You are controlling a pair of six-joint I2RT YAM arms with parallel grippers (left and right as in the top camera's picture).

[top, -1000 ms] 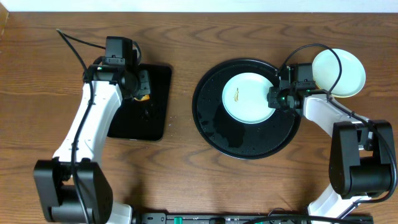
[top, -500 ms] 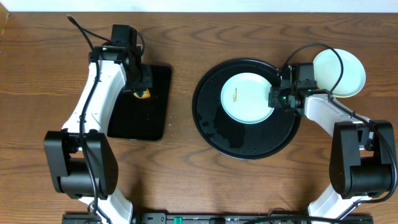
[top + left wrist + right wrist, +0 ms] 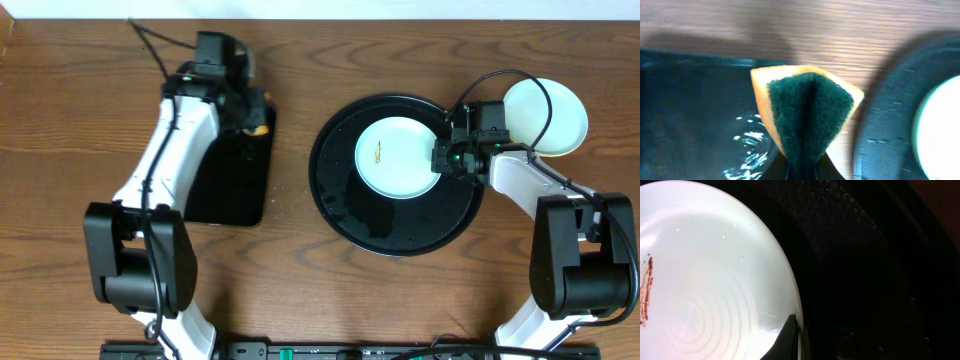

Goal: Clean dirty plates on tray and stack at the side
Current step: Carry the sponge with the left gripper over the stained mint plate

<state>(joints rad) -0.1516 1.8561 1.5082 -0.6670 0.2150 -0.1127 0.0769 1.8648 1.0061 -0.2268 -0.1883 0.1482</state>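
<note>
A pale mint-white plate (image 3: 396, 157) with a small brownish smear lies on the round black tray (image 3: 395, 228). My right gripper (image 3: 441, 158) is shut on its right rim; the right wrist view shows one finger (image 3: 790, 332) over the plate's (image 3: 710, 280) edge, with the smear at the left. A second pale plate (image 3: 546, 116) sits on the table at the far right. My left gripper (image 3: 252, 122) is shut on an orange sponge with a dark green scrub face (image 3: 807, 112), held above the right edge of the rectangular black tray (image 3: 695, 125).
The rectangular black tray (image 3: 225, 185) lies left of the round tray, with wet glints on it. A strip of bare wood table (image 3: 292, 170) separates the two trays. Cables run from both arms.
My left gripper has moved the sponge farther back and to the right, toward the round tray. The right gripper and plate have stayed put.
</note>
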